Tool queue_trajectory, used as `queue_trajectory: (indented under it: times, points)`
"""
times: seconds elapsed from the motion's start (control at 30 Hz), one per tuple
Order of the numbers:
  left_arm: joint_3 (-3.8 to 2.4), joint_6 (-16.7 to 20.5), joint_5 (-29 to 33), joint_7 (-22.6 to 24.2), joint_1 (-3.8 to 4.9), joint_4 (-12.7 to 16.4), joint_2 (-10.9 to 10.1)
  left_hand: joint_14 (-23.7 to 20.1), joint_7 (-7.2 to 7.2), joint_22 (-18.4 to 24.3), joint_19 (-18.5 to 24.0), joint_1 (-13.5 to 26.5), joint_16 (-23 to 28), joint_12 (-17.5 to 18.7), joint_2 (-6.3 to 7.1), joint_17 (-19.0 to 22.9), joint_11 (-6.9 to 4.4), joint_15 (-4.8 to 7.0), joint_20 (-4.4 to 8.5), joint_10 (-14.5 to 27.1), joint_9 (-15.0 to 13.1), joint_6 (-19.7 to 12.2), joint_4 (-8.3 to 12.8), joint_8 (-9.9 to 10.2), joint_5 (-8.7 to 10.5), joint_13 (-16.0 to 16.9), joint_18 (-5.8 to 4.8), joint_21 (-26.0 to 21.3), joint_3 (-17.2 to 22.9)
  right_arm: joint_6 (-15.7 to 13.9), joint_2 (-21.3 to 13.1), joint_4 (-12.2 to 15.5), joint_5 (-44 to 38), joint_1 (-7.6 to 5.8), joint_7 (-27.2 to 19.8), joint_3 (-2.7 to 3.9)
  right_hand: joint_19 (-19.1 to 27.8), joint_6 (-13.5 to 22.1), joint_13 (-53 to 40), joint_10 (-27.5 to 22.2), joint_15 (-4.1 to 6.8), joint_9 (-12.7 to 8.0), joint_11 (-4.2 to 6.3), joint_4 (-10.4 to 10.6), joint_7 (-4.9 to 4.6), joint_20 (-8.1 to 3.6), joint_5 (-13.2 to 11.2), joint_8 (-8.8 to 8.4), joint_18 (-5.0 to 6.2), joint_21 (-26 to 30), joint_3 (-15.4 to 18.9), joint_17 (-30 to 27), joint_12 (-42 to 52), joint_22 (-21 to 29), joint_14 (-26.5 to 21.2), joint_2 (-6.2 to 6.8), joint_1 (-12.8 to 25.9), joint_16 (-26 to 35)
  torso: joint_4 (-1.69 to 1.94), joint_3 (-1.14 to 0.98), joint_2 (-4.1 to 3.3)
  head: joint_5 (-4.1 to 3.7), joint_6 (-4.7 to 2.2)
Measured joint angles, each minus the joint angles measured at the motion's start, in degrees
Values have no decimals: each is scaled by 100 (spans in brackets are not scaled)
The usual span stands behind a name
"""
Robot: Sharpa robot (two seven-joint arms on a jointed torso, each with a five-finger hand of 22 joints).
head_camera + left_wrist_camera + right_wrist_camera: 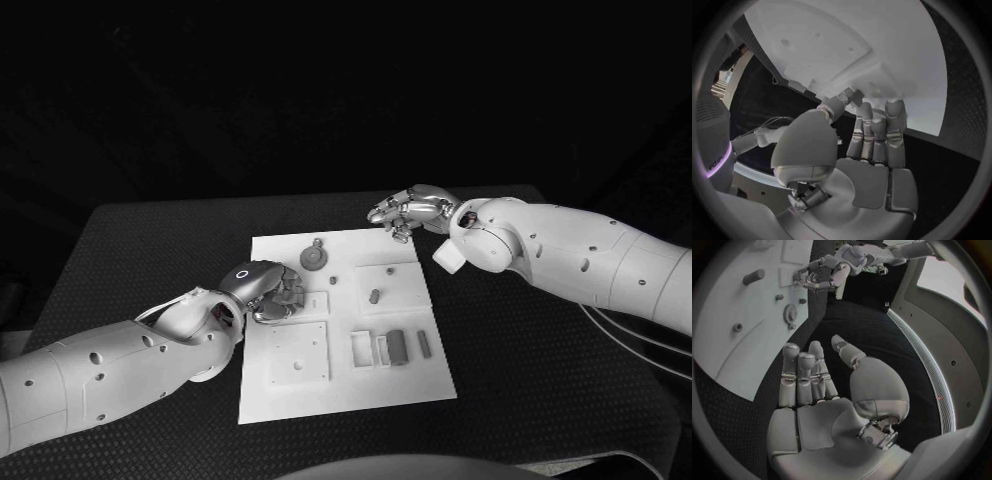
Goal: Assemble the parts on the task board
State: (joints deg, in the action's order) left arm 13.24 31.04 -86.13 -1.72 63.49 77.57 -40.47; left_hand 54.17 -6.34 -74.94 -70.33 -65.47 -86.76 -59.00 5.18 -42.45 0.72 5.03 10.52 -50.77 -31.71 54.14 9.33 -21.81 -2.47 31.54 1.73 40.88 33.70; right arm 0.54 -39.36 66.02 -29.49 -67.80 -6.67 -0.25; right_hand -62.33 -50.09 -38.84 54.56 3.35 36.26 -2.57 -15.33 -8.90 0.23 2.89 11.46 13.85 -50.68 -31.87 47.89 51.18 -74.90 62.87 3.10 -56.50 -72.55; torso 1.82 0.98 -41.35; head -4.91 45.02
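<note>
Black table (159,240): task board (346,390) under left hand (264,290) fingers (895,125).

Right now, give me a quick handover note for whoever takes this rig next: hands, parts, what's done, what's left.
Left hand: at the task board's left edge, fingertips just above the board; whether it holds a part cannot be told.
Right hand: open, empty, above the board's far right corner.
Parts: gear lying near the far edge, a peg standing mid-board, flat bars lying toward the right.
Done: no finished assembly is evident.
Left: most parts appear yet to be placed.
</note>
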Motion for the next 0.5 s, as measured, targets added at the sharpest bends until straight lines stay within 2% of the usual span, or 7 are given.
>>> queue_trajectory:
  times: [0.1, 0.5]
  points:
    - [-2, -12, 63, -11, 1, 9, -5, 0, 0, 0, 0, 5, 0, 0, -4, 0, 0, 0, 0, 0, 2, 0, -28, 0, 6, 0, 0, 0, 5, 0, -1, 1, 0, 1, -1, 0, 0, 0, 0, 0, 0, 0, 0, 0, 0, 0, 0, 0, 0, 0, 0, 0, 0, 0, 0, 0, 0, 0, 0, -1, 0, -4, -1]
    - [-9, -40, 180, -35, 4, 16, -22, 0, -39, 1, 8, 173, 0, 0, -163, 1, 0, 0, -11, 0, 24, -43, -107, 58, -14, 0, -2, 0, -43, 0, -12, 5, 0, 3, -1, 0, -21, 8, 5, 0, 0, 0, 0, 0, 12, -20, 0, 0, 1, 0, 0, 1, 0, 0, 0, 0, 0, 0, 1, -1, 0, -19, 11]
